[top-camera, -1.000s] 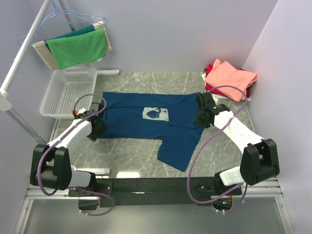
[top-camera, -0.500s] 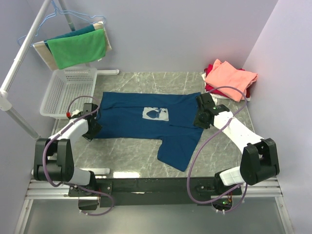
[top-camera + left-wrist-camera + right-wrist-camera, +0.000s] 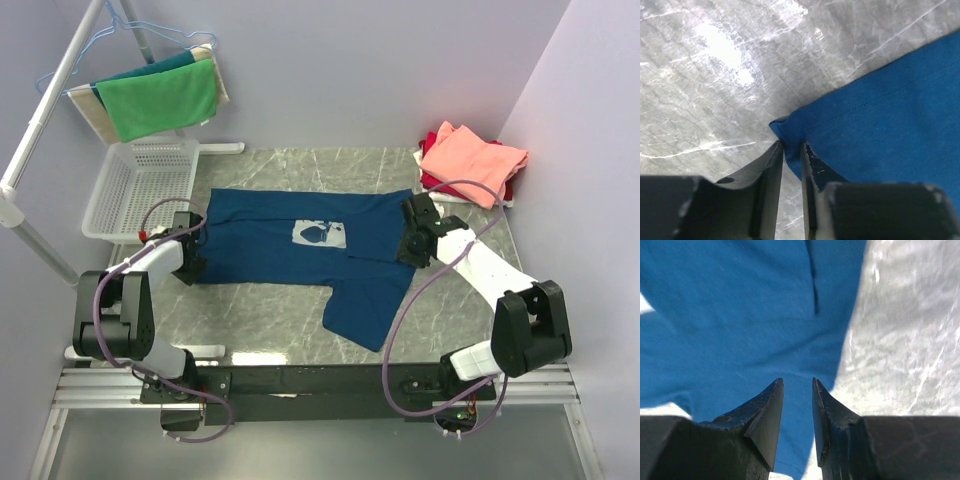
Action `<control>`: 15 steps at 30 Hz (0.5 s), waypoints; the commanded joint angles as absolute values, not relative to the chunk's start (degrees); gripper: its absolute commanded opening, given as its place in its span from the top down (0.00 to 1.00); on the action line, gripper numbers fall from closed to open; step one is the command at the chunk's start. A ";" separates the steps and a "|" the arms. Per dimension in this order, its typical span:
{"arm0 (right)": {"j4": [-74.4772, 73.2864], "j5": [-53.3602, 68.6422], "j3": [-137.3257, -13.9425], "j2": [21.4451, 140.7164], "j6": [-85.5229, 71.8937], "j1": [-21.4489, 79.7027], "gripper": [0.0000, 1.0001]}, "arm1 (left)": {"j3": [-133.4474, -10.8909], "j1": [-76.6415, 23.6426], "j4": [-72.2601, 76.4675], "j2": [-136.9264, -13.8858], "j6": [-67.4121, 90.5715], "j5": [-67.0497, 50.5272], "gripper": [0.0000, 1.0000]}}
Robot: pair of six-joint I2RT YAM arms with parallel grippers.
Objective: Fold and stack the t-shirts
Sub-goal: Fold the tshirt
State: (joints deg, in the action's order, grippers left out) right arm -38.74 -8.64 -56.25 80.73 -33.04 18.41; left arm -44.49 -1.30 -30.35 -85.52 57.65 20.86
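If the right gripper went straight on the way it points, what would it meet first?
The right gripper would first meet the navy shirt, just inside its edge, with the table beside it. How close it is, I cannot tell.

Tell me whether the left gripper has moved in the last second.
Yes. The left gripper has shifted slightly left, toward the white basket, pinching the navy t-shirt by its corner.
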 commanded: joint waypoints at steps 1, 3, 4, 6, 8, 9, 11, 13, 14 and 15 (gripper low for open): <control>-41.04 -7.30 -52.83 77.62 -33.22 19.07 0.63 | -44.74 -1.05 -29.09 -87.45 57.31 19.78 0.76; -41.75 -6.95 -51.34 76.56 -33.49 19.51 0.63 | -44.74 -1.05 -29.35 -87.98 57.22 19.60 0.82; -42.01 -6.68 -50.89 75.42 -33.49 19.69 0.63 | -44.91 -1.05 -29.44 -88.07 57.13 19.60 0.84; -42.80 -5.81 -49.49 74.36 -33.75 20.56 0.63 | -45.09 -1.05 -29.71 -88.07 57.04 19.42 0.93; -44.37 -5.89 -48.70 72.60 -34.10 21.79 0.61 | -45.35 -1.05 -30.14 -87.72 57.04 19.16 0.99; -45.08 -6.24 -47.73 71.99 -34.19 23.19 0.61 | -45.53 -1.05 -30.76 -87.54 56.95 19.07 0.99; -48.49 -7.29 -46.85 71.28 -36.02 24.52 0.61 | -45.97 -1.05 -31.11 -86.58 56.69 18.63 0.99; -49.48 -6.60 -47.37 72.33 -36.73 28.29 0.60 | -46.14 -1.05 -31.29 -85.26 56.60 18.11 0.99; -50.18 -6.07 -47.72 72.77 -38.30 29.17 0.58 | -46.14 -1.05 -31.38 -84.82 56.43 18.02 0.99; -50.10 -4.85 -47.72 73.82 -38.93 29.88 0.58 | -46.49 -1.05 -31.46 -84.55 56.34 18.02 0.99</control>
